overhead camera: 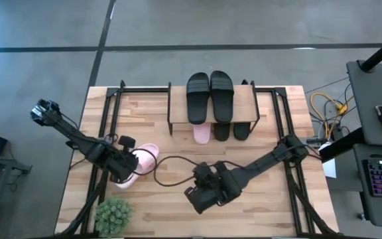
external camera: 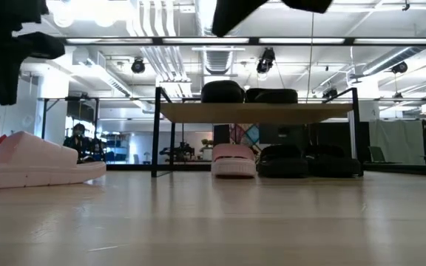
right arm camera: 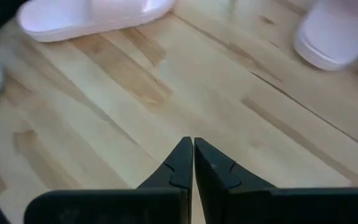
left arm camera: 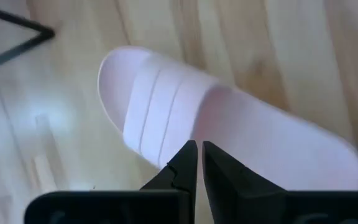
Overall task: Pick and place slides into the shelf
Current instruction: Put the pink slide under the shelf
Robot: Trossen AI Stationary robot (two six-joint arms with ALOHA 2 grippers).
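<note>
One pale pink slide (overhead camera: 148,157) lies sole down on the table's left half, also seen in the low view (external camera: 32,159). My left gripper (left arm camera: 199,152) hangs shut just above its strap, clear of it. My right gripper (right arm camera: 193,146) is shut over bare wood near the table's middle (overhead camera: 196,199). The shelf (overhead camera: 244,99) stands at the far middle. Two black slides (overhead camera: 210,96) lie on its top board. Under it stand a second pink slide (overhead camera: 201,133) and two black slides (overhead camera: 231,130).
A small green plant (overhead camera: 113,214) stands at the near left corner, close to my left arm. A dark cable (overhead camera: 171,169) loops over the table between the two grippers. Black frame bars (overhead camera: 108,119) run along the table's sides. Bare wood lies near the front edge.
</note>
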